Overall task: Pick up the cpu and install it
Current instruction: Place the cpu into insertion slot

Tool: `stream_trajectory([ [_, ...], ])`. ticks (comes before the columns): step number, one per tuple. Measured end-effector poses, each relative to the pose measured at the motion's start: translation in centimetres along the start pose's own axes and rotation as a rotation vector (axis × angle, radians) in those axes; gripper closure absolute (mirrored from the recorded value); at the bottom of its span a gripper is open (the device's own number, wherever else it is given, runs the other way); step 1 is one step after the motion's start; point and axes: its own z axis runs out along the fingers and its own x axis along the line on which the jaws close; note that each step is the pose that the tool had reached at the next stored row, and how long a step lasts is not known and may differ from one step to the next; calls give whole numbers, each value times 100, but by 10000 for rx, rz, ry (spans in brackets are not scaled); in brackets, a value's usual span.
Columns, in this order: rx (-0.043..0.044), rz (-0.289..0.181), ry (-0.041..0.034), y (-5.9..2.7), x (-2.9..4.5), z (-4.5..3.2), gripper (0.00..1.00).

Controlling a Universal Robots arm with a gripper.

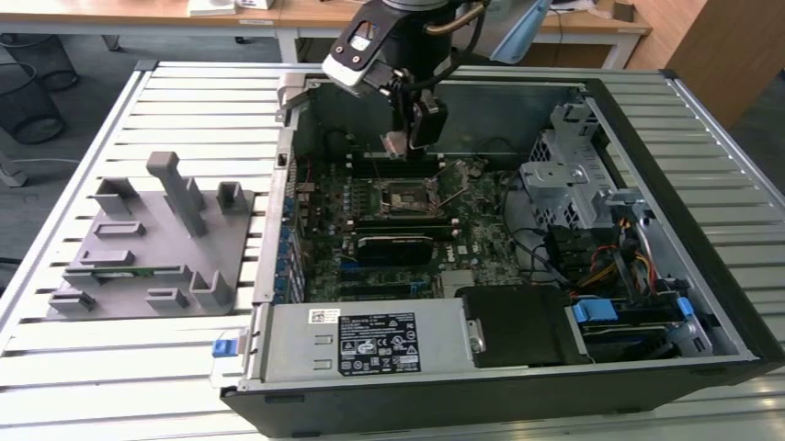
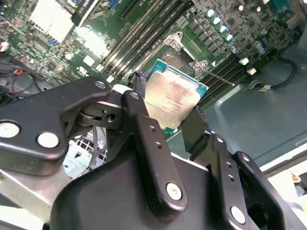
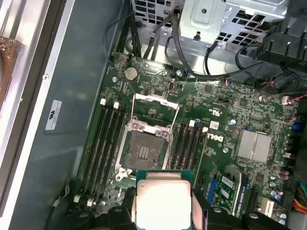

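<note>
One black open-sided computer case (image 1: 491, 404) is laid flat; above its green motherboard (image 3: 216, 124), near the empty socket (image 3: 144, 151), far side, the thin silvery square cpu (image 3: 163, 199) is pinched by its edges in the black gripper (image 3: 163, 213). It is judged light, stiff, fragile.

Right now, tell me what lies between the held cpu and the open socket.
No object lies there. In the first wrist view the cpu, clamped in the gripper, hangs near the bare socket with nothing across the gap.

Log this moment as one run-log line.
gripper: shut on cpu | place: held above motherboard, short of socket | socket: open, empty | install: not yet done
</note>
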Motion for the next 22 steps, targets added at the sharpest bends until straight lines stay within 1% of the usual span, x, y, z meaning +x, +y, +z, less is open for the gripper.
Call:
stream_trajectory([
  [4,-10,607,-31,-1,1,37,46],
  [7,-14,883,-45,-1,8,55,46],
  [11,-14,929,-48,7,40,95,46],
  [17,-15,958,-49,20,112,204,46],
  [22,-17,1199,-81,25,152,280,46],
])
